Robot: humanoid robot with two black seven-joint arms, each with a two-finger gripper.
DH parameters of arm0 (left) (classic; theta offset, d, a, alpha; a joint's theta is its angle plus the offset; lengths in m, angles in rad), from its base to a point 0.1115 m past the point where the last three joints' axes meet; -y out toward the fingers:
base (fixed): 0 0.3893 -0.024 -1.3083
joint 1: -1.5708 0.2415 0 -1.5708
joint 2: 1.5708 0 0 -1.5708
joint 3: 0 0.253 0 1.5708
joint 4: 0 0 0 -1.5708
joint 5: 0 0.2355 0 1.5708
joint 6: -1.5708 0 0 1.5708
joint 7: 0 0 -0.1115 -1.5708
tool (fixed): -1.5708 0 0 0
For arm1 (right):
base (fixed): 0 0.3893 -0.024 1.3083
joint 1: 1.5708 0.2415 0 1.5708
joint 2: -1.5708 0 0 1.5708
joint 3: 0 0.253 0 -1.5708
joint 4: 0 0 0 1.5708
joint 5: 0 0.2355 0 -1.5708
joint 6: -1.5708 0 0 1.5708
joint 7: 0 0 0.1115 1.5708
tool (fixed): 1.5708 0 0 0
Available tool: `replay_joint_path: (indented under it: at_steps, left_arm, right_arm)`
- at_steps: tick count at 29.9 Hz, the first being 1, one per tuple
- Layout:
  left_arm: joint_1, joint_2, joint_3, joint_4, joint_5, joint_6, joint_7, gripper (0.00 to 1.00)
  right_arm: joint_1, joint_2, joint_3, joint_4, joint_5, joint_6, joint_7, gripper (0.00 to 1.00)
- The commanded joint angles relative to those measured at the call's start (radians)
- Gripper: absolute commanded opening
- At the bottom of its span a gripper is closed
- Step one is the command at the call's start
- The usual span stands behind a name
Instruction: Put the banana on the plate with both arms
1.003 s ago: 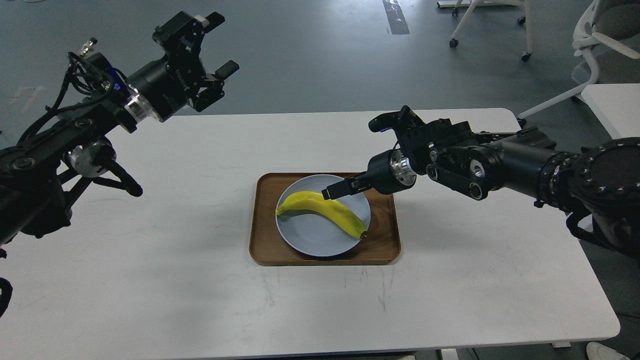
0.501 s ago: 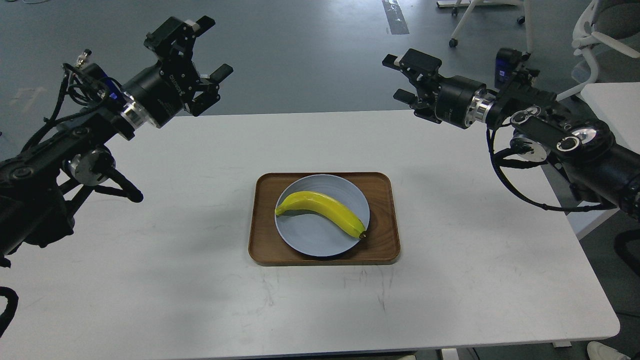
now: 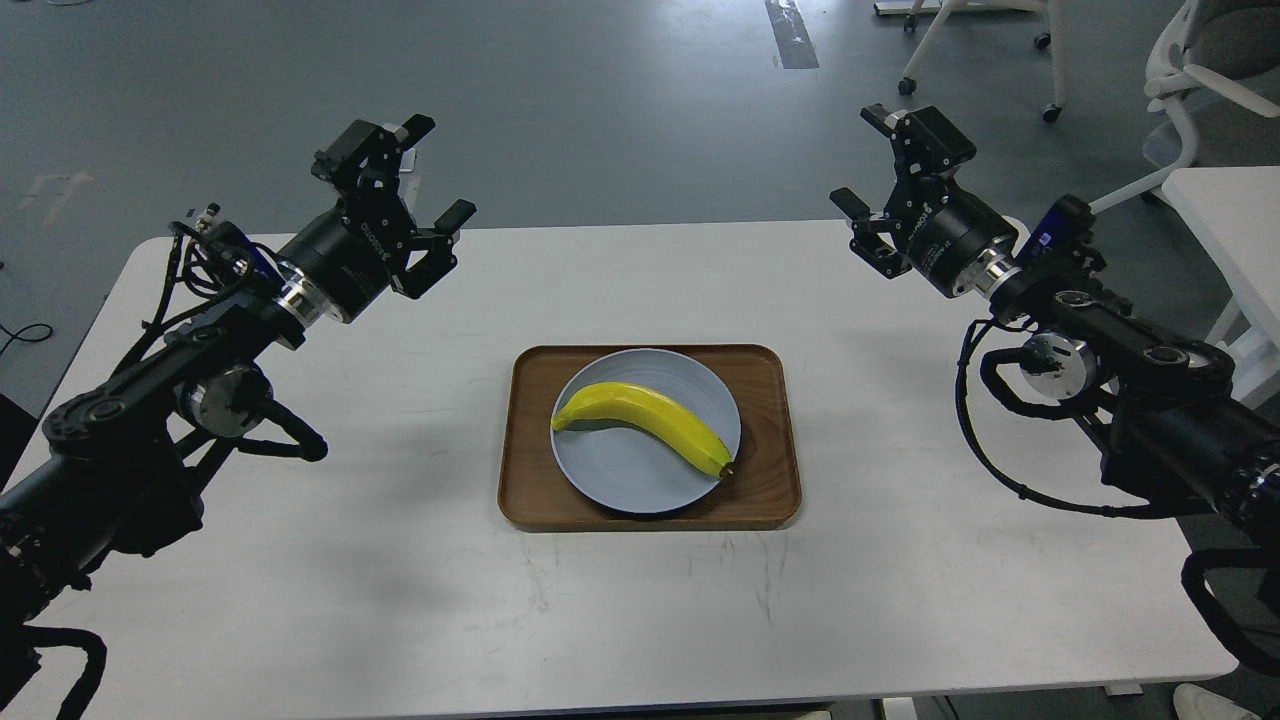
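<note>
The yellow banana (image 3: pixel 645 420) lies across the pale blue-grey plate (image 3: pixel 620 480), greenish stem end to the left, dark tip at the plate's right rim. The plate sits in the brown wooden tray (image 3: pixel 770 490) at the table's middle. My left gripper (image 3: pixel 437 170) is open and empty, raised over the table's far left, well away from the banana. My right gripper (image 3: pixel 868 160) is open and empty, raised over the table's far right edge, also well away from the banana.
The white table (image 3: pixel 400 580) carries only the tray. Office chairs (image 3: pixel 980 50) and a second white table (image 3: pixel 1225 215) stand on the grey floor beyond the far right corner.
My right gripper has let go of the banana on the plate, lifted and pulled back to the far right. My left arm has dropped lower and shifted slightly right. The banana has not moved.
</note>
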Motion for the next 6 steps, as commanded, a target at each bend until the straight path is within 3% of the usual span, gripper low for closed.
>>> replay_joint_path:
  at_steps: [1,6]
  left_arm:
    - [0.003,-0.032,-0.015,0.023,0.000,-0.001,0.003,0.99]
    - [0.013,-0.048,-0.015,0.026,0.003,0.001,0.012,0.99]
  right_arm:
    - [-0.009,-0.006,0.000,0.000,0.023,0.008,0.000,1.00]
    - [-0.025,-0.010,0.002,0.003,0.023,0.017,0.000,1.00]
